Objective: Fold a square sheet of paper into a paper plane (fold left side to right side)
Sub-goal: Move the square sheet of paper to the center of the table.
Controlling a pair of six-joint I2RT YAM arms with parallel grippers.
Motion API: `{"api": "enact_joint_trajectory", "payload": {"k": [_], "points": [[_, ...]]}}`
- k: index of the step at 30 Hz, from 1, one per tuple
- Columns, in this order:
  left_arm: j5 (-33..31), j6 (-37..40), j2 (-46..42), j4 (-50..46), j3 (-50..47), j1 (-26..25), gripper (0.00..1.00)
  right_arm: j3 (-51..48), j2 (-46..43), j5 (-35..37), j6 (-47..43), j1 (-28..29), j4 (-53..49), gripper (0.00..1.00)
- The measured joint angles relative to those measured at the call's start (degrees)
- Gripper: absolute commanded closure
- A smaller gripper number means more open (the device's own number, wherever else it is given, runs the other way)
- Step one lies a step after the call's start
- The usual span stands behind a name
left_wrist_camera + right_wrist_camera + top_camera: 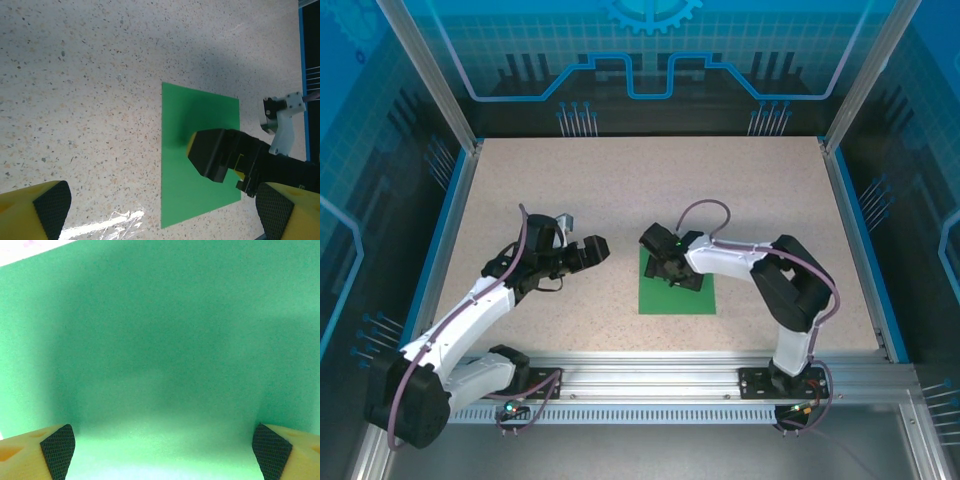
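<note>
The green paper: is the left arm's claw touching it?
Apart. The top view shows bare table between the left gripper and the square sheet of paper; the left wrist view shows the sheet lying ahead of its open fingers.

You're in a robotics lab cell, not a home or a shop; the speckled tabletop (620, 190) is boxed in by aluminium posts (432, 72) and clear blue panels (520, 40) printed with a gear emblem (650, 10) and circuit lines; a slotted aluminium rail (650, 366) along the near edge carries two white-and-black machines, the left arm (460, 320) and the right arm (730, 258), bolted side by side.
</note>
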Motion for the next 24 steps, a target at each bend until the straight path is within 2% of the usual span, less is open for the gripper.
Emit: {"api": "enact_joint_trajectory", "payload": {"k": [6,14,19,24], "points": [[-0.52,0.0,0.0,-1.25,0.07,0.0,0.01,8.33,5.81,-1.09,0.42,1.14,0.22,0.04],[-0.52,-0.04,0.02,-2.23,0.81,0.0,0.01,8.96,6.14,-1.09,0.5,1.51,0.9,0.04],[0.04,-0.2,1.03,-2.58,2.34,0.0,0.01,8.31,4.39,-1.18,-1.07,1.6,2.16,0.03],[3.48,-0.22,3.69,-2.38,4.11,0.0,0.04,6.45,-1.57,0.81,-4.28,1.57,1.88,0.02]]}}
